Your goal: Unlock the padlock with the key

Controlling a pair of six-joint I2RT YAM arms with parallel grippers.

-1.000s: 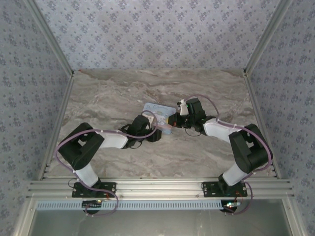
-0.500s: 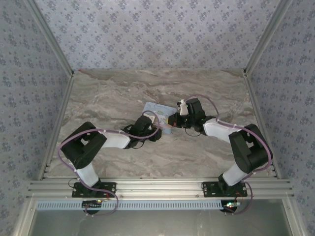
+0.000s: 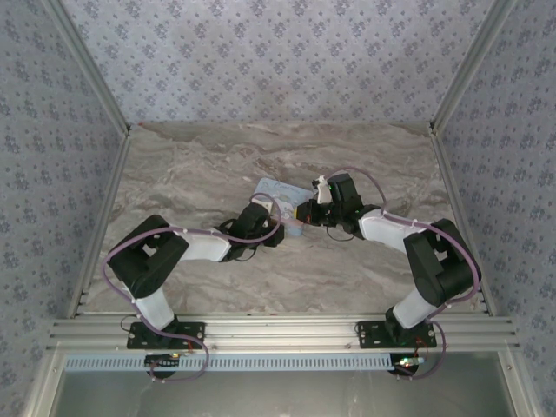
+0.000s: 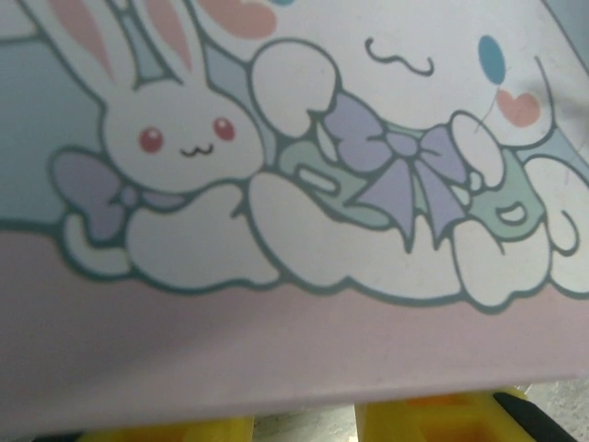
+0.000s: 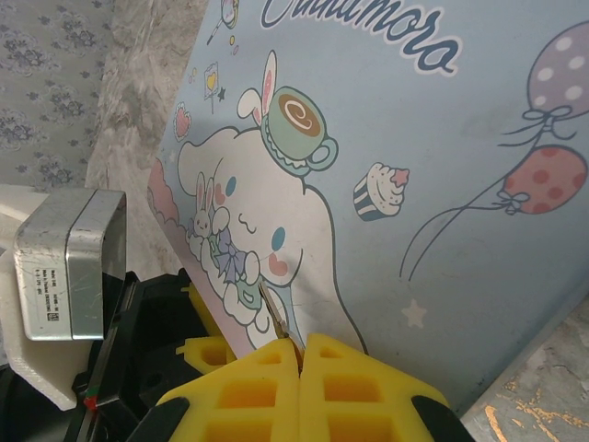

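Right gripper [image 5: 299, 357] jaws pressed together, pinching a thin metal sliver, prob. the key [image 5: 278, 320], lower centre of frame, tip against tin box [image 3: 276, 193] lid. Left gripper [image 4: 304, 425] at box edge, jaws partly open. Padlock too small to spot. Unlocking apparently still to do.
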